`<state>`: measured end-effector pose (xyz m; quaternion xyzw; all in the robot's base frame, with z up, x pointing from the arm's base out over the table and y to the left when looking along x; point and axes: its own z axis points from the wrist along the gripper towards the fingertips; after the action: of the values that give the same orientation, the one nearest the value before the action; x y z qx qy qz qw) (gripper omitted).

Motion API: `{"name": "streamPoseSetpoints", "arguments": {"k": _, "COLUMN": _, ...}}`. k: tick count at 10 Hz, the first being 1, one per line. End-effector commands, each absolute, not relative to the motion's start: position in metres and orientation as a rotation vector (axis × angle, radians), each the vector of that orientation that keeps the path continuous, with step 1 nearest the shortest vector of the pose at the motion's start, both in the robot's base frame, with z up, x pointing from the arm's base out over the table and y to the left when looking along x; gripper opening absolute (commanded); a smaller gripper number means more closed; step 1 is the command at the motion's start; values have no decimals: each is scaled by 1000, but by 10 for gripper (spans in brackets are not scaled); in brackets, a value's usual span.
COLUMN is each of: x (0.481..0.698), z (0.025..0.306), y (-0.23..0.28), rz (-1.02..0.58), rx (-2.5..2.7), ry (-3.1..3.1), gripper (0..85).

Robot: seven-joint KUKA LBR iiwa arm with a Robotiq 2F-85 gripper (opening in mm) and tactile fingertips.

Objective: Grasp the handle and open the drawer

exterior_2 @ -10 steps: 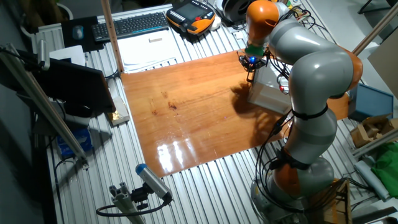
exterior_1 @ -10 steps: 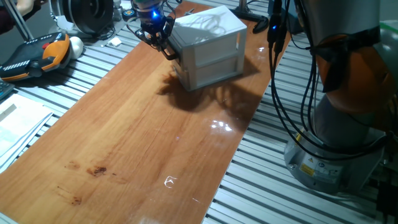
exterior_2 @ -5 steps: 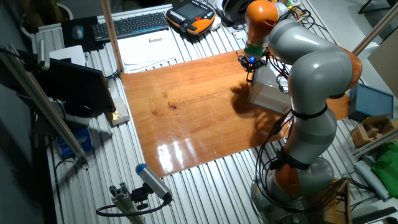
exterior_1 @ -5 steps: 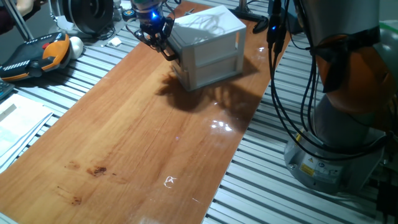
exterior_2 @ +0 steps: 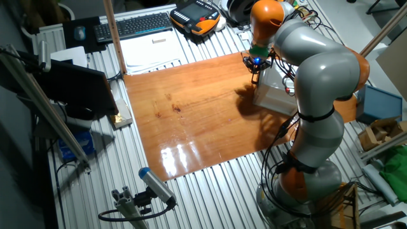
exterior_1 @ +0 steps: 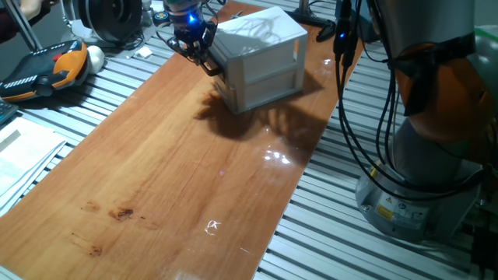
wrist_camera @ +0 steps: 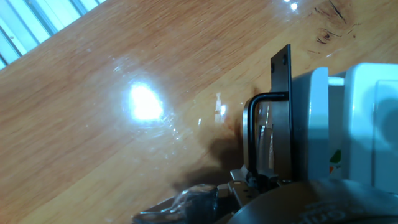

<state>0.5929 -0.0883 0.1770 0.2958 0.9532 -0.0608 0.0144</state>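
The white box (exterior_1: 261, 58) stands at the far end of the wooden table (exterior_1: 171, 171). My gripper (exterior_1: 204, 56) is pressed against its left front face, also seen in the other fixed view (exterior_2: 255, 69). In the hand view the black U-shaped handle (wrist_camera: 251, 134) stands out from a black plate on the white drawer front (wrist_camera: 311, 124). The handle's lower end runs into my fingertips (wrist_camera: 249, 179) at the bottom edge, which appear closed on it. In both fixed views part of the handle shows below my hand. How far the drawer is out does not show.
An orange and black teach pendant (exterior_1: 47, 70) lies on the slatted bench to the left, with papers (exterior_1: 23, 155) nearer. Black cables (exterior_1: 346, 93) hang beside the box on the right. The robot base (exterior_1: 436, 179) stands at the table's right edge.
My gripper has not moved. The box has not moved.
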Motion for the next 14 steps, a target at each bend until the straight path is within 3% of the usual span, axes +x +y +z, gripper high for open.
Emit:
{"name": "streamPoseSetpoints", "arguments": {"k": 1, "x": 593, "z": 177, "y": -87, "rz": -189, "rx": 918, "ry": 2969, "gripper": 7}}
{"name": "streamPoseSetpoints", "arguments": {"k": 14, "x": 595, "z": 176, "y": -74, "rz": -186, "rx": 917, "ry": 2973, "gripper": 7}}
